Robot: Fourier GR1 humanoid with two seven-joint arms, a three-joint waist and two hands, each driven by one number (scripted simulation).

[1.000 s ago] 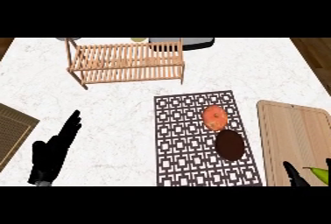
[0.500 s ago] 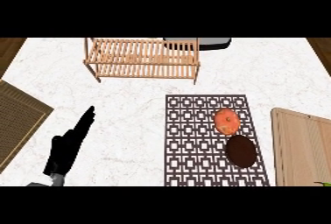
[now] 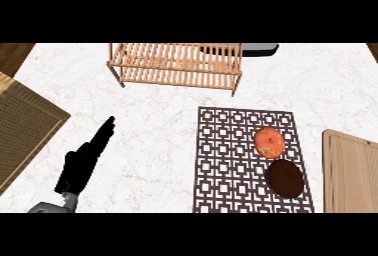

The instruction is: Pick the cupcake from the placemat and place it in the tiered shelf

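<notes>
head view: your camera has swung left since a second ago, so the right hand and its green item are gone from view. left hand (image 3: 83, 161) rests open on the worktop (image 3: 155, 120), fingers straight, nothing held. dark cupcake (image 3: 285, 178) sits on the placemat (image 3: 229, 165), beside an orange fruit (image 3: 269, 141); tiered shelf (image 3: 177, 64) waits well apart. board (image 3: 353, 170) is cut off.

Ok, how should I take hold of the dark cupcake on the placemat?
Grip the cupcake round its sides, coming down from above. It sits on the placemat as a low round shape seen top-on. The orange fruit crowds its far side, so close on its left and right flanks. The left robot hand is open left of the placemat; the right one is out of view.
</notes>
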